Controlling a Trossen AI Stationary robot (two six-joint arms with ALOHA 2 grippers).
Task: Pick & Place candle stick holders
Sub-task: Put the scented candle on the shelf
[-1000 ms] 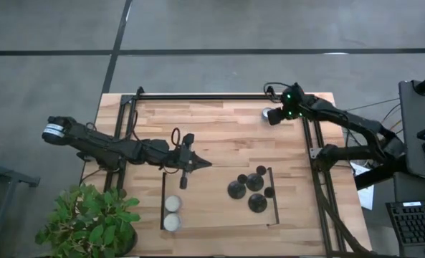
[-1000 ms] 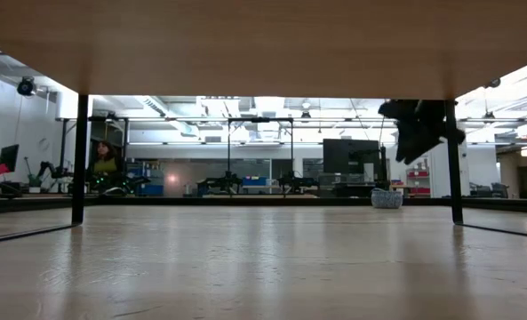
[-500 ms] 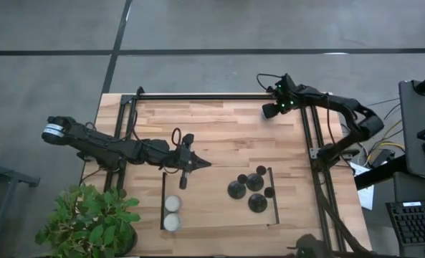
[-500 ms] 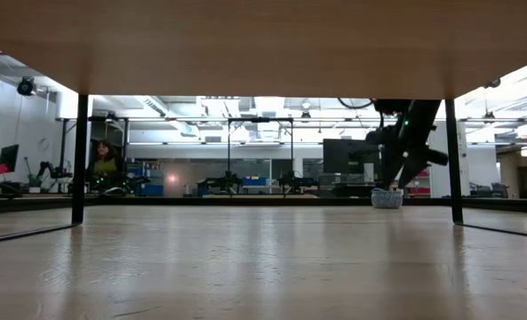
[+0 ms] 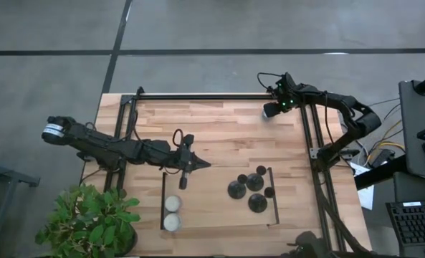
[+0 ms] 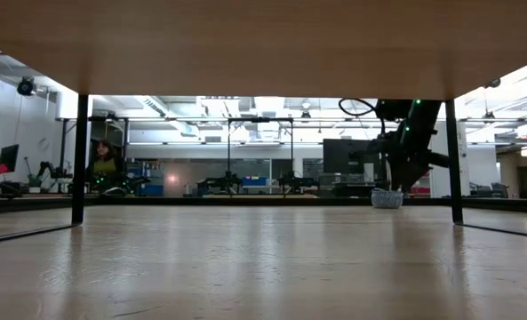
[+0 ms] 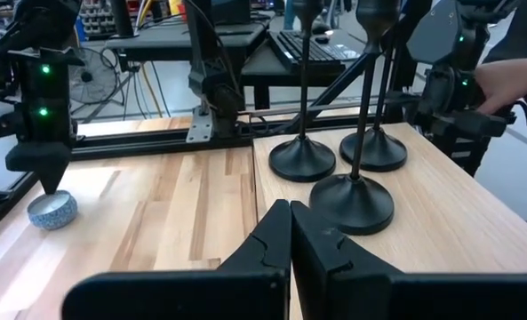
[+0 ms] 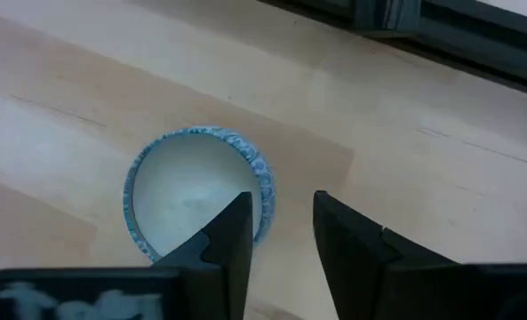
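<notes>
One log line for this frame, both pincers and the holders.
left pincer: shut, mid-table | right pincer: open over blue-rimmed candle tin | candle stick holders: untouched

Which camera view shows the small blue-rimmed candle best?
The right wrist view: the candle is large in it, directly under the open right gripper. The left wrist view shows it small, from the side; the high view mostly hides it under the arm; the low view barely shows it.

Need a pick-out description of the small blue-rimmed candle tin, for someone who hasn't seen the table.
Start at the wooden table's far right corner, where the right arm reaches in. Directly under the right pincer sits the tin, alone on bare wood. It is a low round cup of white wax with a blue patterned rim, unlike the two plain white candles and the black candle stick holders along the near edge.
</notes>
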